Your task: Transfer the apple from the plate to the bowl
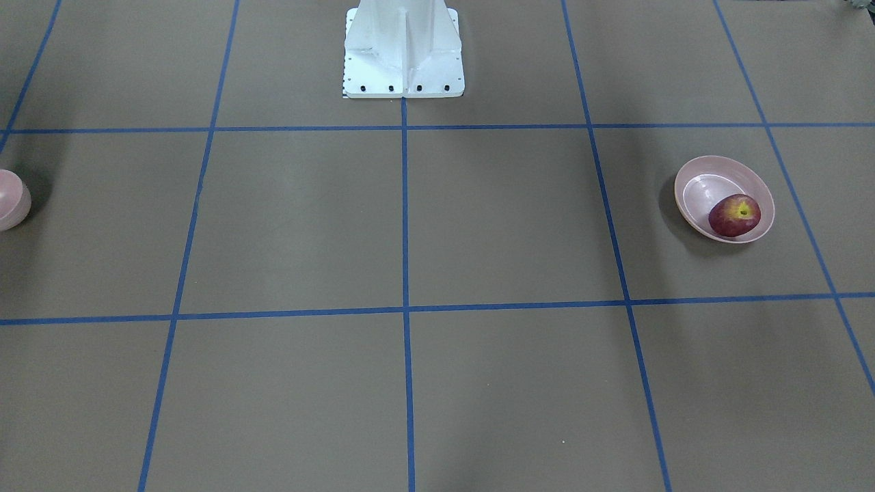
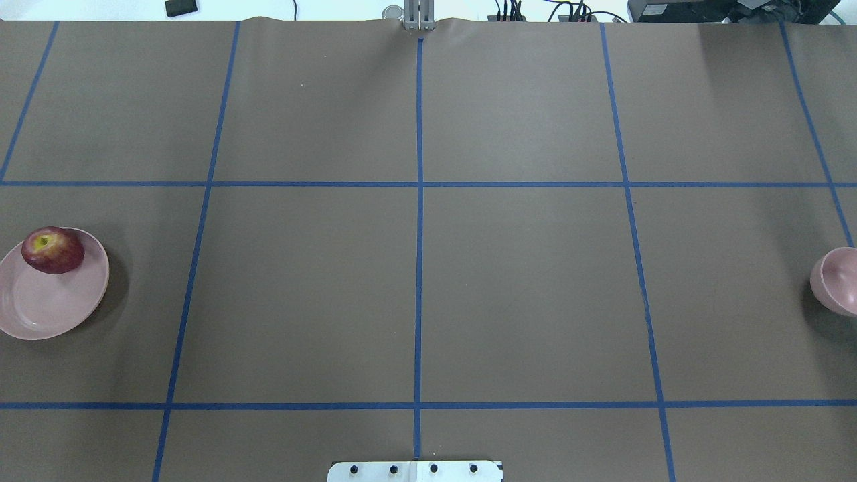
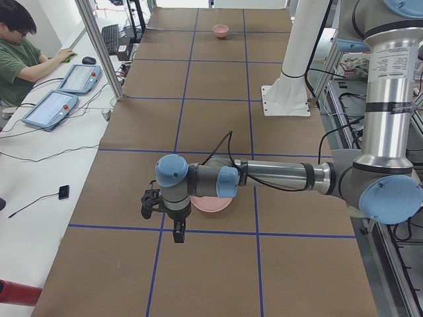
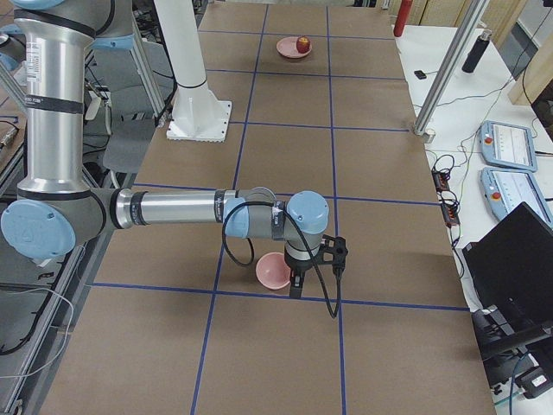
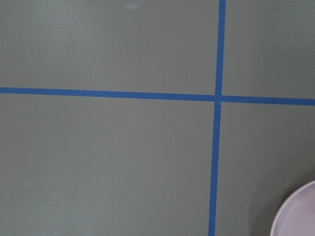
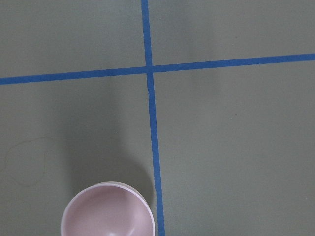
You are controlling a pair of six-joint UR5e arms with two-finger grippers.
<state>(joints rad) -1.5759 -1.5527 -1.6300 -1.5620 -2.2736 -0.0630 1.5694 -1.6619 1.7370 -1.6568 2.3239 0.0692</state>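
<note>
The dark-red apple (image 1: 735, 215) sits on the pale-pink plate (image 1: 701, 195), on its rim side away from the robot; the overhead view shows the apple (image 2: 52, 250) and plate (image 2: 47, 308) at the table's left end. The small pink bowl (image 2: 837, 281) stands empty at the right end, cut off at the edge of the front-facing view (image 1: 10, 198). My left gripper (image 3: 178, 232) hangs above and beside the plate (image 3: 211, 205). My right gripper (image 4: 296, 285) hangs beside the bowl (image 4: 273, 271). Both are open. No fingers show in the wrist views, only the plate rim (image 5: 300, 211) and bowl (image 6: 108, 214).
The white robot base (image 1: 403, 51) stands at the middle of the robot's edge of the table. Blue tape lines grid the brown table. An operator (image 3: 20, 59) sits at a side desk with control tablets (image 3: 56, 105). Metal posts (image 4: 441, 69) stand along the operators' side.
</note>
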